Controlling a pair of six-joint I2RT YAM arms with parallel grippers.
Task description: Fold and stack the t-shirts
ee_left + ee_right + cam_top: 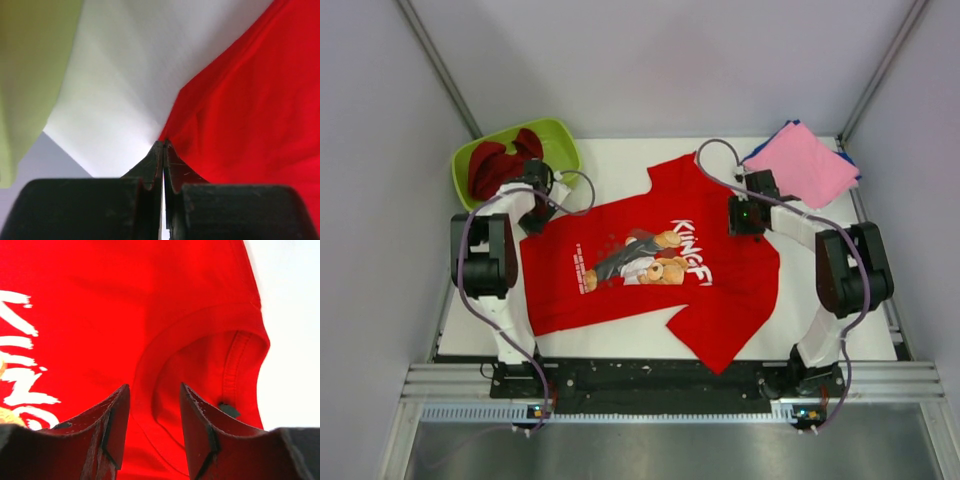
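Observation:
A bright red t-shirt (650, 265) with a printed chest lies spread face up across the white table. My left gripper (534, 213) is at its far left corner. In the left wrist view the jaws (164, 145) are pressed shut and the red cloth edge (240, 110) runs right into their tips. My right gripper (747, 216) is over the collar, open and holding nothing. The collar (200, 365) lies between its spread fingers (117, 415). A pink t-shirt (802, 162) lies folded on blue ones (790, 125) at the far right. A darker red t-shirt (500, 162) is bunched in the tub.
The lime-green tub (560, 140) stands at the far left corner, close beside my left gripper; its wall shows in the left wrist view (30, 75). Grey walls close in the table on the left, right and back. The metal rail (660, 385) runs along the near edge.

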